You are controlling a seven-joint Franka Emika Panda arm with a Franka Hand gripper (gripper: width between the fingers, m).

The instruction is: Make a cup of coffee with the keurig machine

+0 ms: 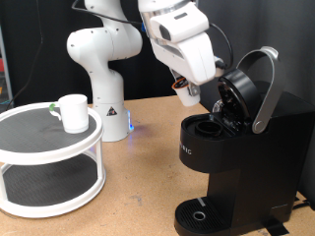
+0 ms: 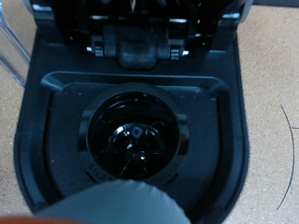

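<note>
The keurig machine (image 1: 236, 162) stands at the exterior view's right with its lid (image 1: 251, 88) raised. Its round pod chamber (image 1: 209, 126) is uncovered, and in the wrist view (image 2: 135, 140) it looks dark and empty. My gripper (image 1: 187, 93) hangs just above and to the left of the chamber, close to the raised lid. A blurred grey rounded shape (image 2: 121, 201) lies very close to the wrist camera; I cannot tell what it is. The fingers do not show clearly. The cup (image 1: 71, 111) stands far off on a white round stand (image 1: 49, 147) at the left.
The arm's white base (image 1: 103, 69) stands at the back between the stand and the machine. The machine's drip tray (image 1: 200, 214) is at the bottom. The wooden table (image 1: 143, 182) runs between stand and machine. The stand has a lower shelf.
</note>
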